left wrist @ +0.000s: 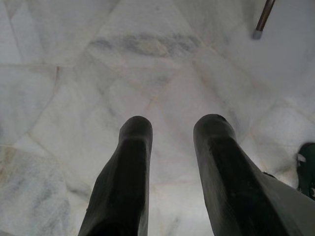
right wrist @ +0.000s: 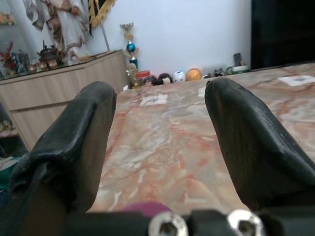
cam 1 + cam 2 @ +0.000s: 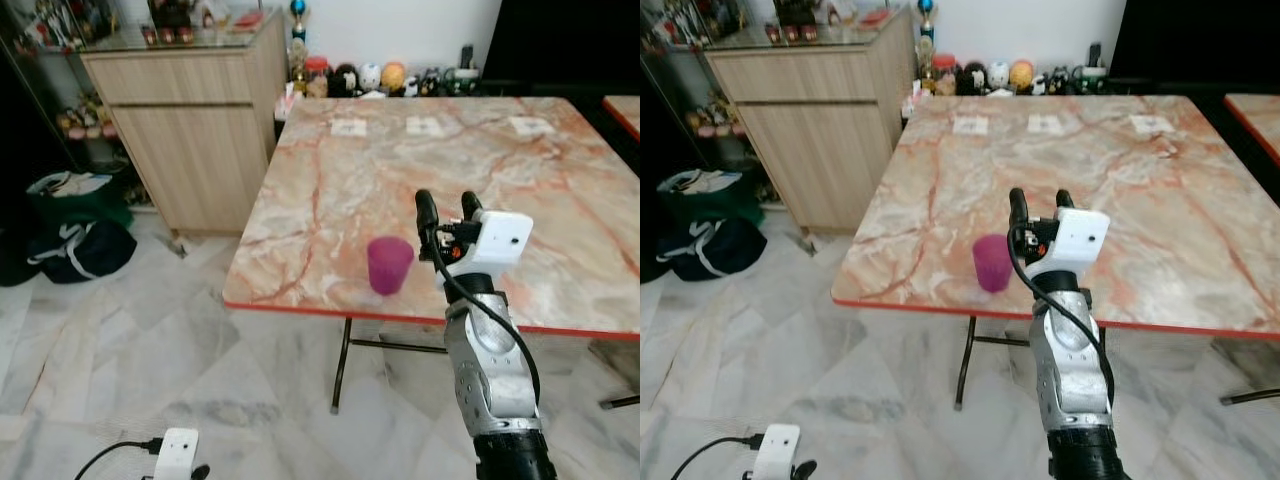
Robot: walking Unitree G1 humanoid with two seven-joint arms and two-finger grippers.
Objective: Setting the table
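While near the table's edge, purple cup (upright) stands.

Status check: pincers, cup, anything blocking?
Right pincer open, raised over the table, beside the purple cup, holding nothing. Left pincer open, hanging over the floor. Cup upright near the table's front edge, nothing blocking.

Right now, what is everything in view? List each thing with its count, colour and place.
cup: one, purple, upright near the table's front edge.
table: one, pink marble top with red edge.
paper cards: three, white, along the table's far side.
cabinet: one, light wood, left of the table.
figurines: several, mixed colours, against the wall behind the table.
bags: two, green and dark, on the floor by the cabinet.
right gripper: open, raised just right of the cup.
left gripper: open, hanging over the marble floor.
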